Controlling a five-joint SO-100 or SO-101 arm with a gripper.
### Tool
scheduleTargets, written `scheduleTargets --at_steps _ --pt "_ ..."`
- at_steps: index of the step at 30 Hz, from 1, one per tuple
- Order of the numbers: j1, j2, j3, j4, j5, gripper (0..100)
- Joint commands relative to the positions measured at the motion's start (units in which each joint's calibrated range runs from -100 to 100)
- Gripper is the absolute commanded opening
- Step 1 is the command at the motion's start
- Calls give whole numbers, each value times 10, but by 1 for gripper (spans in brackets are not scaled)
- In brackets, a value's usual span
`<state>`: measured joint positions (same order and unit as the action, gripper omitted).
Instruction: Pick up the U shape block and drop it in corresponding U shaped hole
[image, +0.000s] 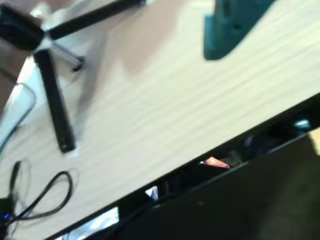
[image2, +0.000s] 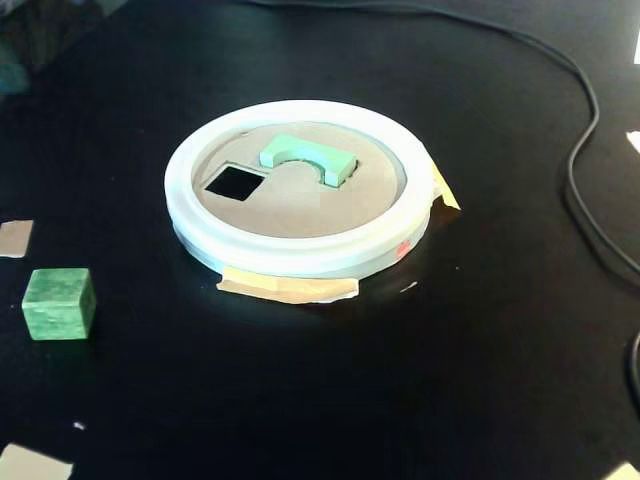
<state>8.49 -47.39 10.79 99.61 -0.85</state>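
Observation:
The green U shape block (image2: 305, 158) lies on the brown lid of a round white-rimmed sorter (image2: 300, 250) in the fixed view. It sits right of a square hole (image2: 235, 183) and stands a little proud of the lid. No separate U shaped hole shows. The gripper is out of the fixed view. In the blurred wrist view only a teal finger (image: 232, 27) shows at the top right, above a light wooden tabletop (image: 165, 100). It holds nothing that I can see. The block and sorter do not show in the wrist view.
A green cube (image2: 58, 302) sits on the black surface left of the sorter. A black cable (image2: 585, 150) runs along the right. Tape pieces lie about. The wrist view shows black tripod legs (image: 55, 100), a cable loop (image: 45, 195) and the table's dark edge (image: 200, 167).

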Motion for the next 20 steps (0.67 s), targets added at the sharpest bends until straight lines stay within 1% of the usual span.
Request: scheduleTargets --at_steps 1,4,9,12,15,20 --pt "15 -185 205 -88 -3 100" --pt "1 -276 337 -186 -3 100" --pt "7 -389 511 -288 -3 100" --pt "15 -454 588 -312 -3 100" --pt "15 -520 673 -313 -3 100" --pt "4 -526 764 -313 0 100"
